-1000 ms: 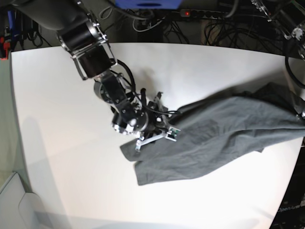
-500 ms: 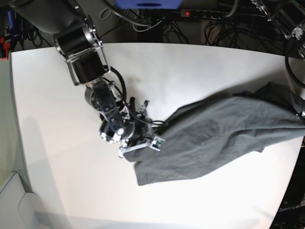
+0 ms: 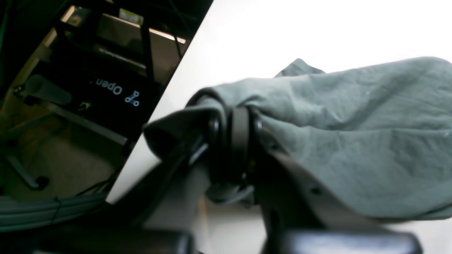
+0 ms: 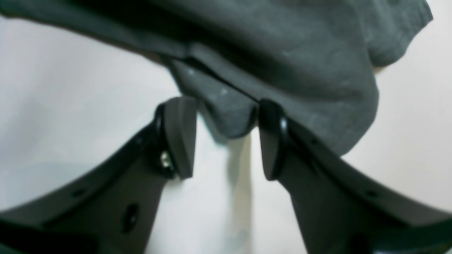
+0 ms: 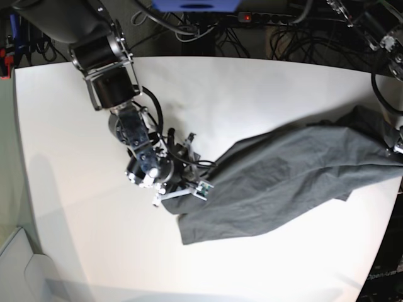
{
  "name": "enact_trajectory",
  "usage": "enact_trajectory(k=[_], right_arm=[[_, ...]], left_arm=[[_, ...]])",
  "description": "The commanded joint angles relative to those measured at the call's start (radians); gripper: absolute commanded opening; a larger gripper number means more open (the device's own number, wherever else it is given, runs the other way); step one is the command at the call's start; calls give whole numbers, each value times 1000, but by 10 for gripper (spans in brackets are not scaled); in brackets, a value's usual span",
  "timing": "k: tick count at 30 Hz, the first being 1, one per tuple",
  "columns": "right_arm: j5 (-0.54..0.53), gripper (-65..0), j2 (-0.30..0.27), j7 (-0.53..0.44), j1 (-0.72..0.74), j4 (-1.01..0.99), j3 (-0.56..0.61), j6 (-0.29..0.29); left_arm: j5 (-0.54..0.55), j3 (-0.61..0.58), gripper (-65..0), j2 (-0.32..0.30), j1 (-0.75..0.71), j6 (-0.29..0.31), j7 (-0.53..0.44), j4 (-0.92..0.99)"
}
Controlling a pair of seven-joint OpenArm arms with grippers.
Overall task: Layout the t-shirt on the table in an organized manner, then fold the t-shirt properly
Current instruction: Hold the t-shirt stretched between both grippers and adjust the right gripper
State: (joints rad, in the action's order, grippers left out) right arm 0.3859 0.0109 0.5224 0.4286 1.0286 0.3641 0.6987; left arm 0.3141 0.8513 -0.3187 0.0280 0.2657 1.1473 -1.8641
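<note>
We are at the laying-out step: the t-shirt (image 5: pixel 283 182) lies rumpled from the table (image 5: pixel 239 88) middle to its right edge. Our left gripper (image 3: pixel 235 141) is clamped on cloth there; our right gripper (image 4: pixel 226 141) stands apart, a fold between its fingers (image 4: pixel 178 137), unpinched. Next, we judge, close and draw it flat.

Dark charcoal-grey cloth t-shirt (image 5: pixel 296 170): matt, soft, creased. Large white table (image 5: pixel 239 88): smooth, matt. Black plastic gripper fingers (image 4: pixel 180 137): smooth, faintly glossy.
</note>
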Motion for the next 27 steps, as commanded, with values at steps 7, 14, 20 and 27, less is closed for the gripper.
enact_trajectory(k=[7, 14, 20, 27], right_arm=[[3, -589, -18, 12, 16, 9, 91, -1], [3, -588, -55, 14, -10, 17, 108, -1], [3, -588, -133, 57, -113, 215, 112, -1], [3, -585, -188, 103, -228, 405, 106, -1]], left_arm=[[4, 7, -648, -23, 11, 1, -28, -12], [4, 7, -648, -27, 11, 1, -28, -12], [4, 7, -648, -26, 11, 1, -28, -21], [10, 0, -648, -23, 17, 1, -28, -21]])
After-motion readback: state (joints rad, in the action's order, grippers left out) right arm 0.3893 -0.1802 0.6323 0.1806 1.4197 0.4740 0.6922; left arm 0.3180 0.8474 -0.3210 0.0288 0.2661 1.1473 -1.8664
